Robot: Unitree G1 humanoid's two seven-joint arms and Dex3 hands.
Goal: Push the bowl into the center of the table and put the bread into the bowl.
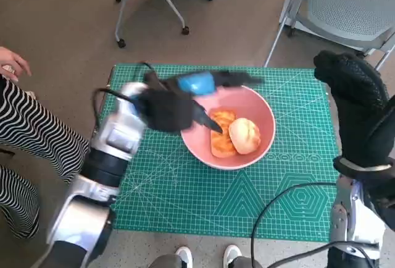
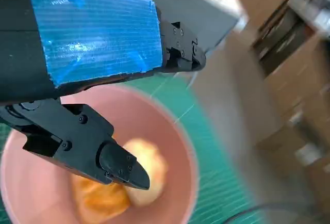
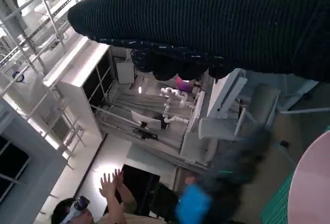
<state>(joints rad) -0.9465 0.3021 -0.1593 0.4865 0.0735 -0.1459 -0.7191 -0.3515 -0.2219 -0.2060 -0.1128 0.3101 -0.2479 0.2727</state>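
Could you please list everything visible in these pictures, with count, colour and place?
bowl: one, pink, near the mat's middle.
bread: two pieces, a pale bun and an orange-brown piece, inside the bowl.
cutting mat: one, green, covering the table.
chairs: two, grey, beyond the table.
person: one, striped clothing, beside the table.
left hand: black, blue-taped, over the bowl's rim, holding nothing.
right hand: black glove, raised at the table's right edge.
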